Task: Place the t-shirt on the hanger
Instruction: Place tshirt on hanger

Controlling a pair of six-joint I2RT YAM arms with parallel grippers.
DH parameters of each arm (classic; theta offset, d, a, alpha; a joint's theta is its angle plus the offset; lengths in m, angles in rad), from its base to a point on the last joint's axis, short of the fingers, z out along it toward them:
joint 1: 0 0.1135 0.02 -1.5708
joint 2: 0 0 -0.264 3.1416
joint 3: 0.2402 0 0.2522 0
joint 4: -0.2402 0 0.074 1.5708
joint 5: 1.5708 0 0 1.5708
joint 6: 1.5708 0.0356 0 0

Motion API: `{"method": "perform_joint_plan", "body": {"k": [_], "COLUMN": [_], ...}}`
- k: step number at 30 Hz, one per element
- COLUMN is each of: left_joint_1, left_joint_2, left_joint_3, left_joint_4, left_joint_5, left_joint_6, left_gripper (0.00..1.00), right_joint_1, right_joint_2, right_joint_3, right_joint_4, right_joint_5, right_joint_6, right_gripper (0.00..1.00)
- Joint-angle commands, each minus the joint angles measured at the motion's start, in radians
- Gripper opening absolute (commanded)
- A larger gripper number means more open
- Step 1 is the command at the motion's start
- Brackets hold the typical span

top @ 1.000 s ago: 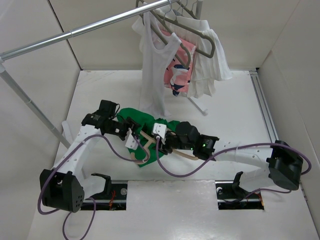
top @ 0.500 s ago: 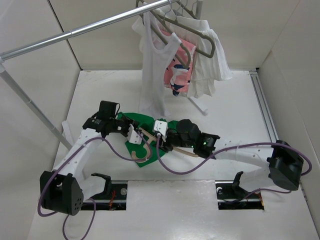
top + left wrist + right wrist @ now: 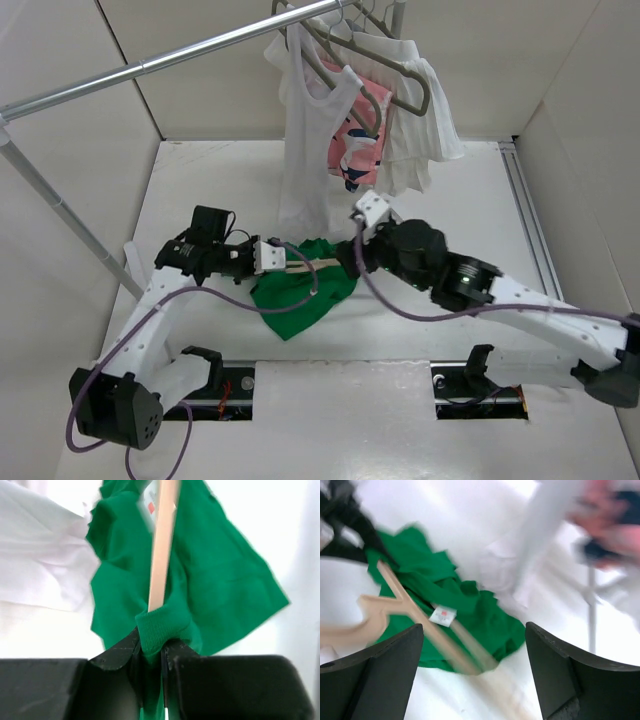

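Observation:
The bright green t-shirt [image 3: 300,290] lies bunched in the middle of the table, partly lifted at its left edge. The pale beige hanger [image 3: 300,265] runs through it, and one arm shows as a thin bar. My left gripper [image 3: 262,258] is shut on a ribbed fold of the t-shirt [image 3: 160,625], with the hanger arm [image 3: 162,555] coming out of that fold. My right gripper [image 3: 348,260] is open and empty, above and to the right of the t-shirt. In the right wrist view [image 3: 475,675] it looks down on the hanger [image 3: 405,607], the white neck label [image 3: 442,616] and the t-shirt [image 3: 480,610], all blurred.
A white tank top [image 3: 305,150], a pink patterned garment [image 3: 352,150] and white clothes hang from grey-brown hangers [image 3: 400,85] on the metal rail [image 3: 150,65] at the back. The rack's slanted post [image 3: 60,210] stands on the left. The tank top's hem reaches down just behind the t-shirt.
My right gripper has drawn back up and to the right, away from the hanger. My left gripper has lifted the t-shirt's edge and the hanger has turned to lie nearly level.

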Motion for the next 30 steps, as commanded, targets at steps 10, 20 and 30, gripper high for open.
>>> {"method": "perform_joint_plan", "body": {"k": [10, 20, 30], "left_joint_1": [0.000, 0.000, 0.000], "left_joint_2": [-0.227, -0.467, -0.492], "left_joint_3": [-0.061, 0.008, -0.029], "left_joint_4": [-0.020, -0.153, 0.112], "left_joint_5": [0.056, 0.252, 0.371], "left_joint_6": [-0.329, -0.163, -0.503], "left_gripper": [0.00, 0.00, 0.00], "right_joint_1": [0.008, 0.008, 0.008], "right_joint_2": [-0.425, -0.450, -0.594], "right_joint_3": [-0.004, -0.282, -0.504], "right_joint_4": [-0.418, -0.180, -0.024], "right_joint_5": [0.286, 0.222, 0.122], "right_joint_6": [0.391, 0.502, 0.523], "right_gripper": [0.82, 0.76, 0.65]}}
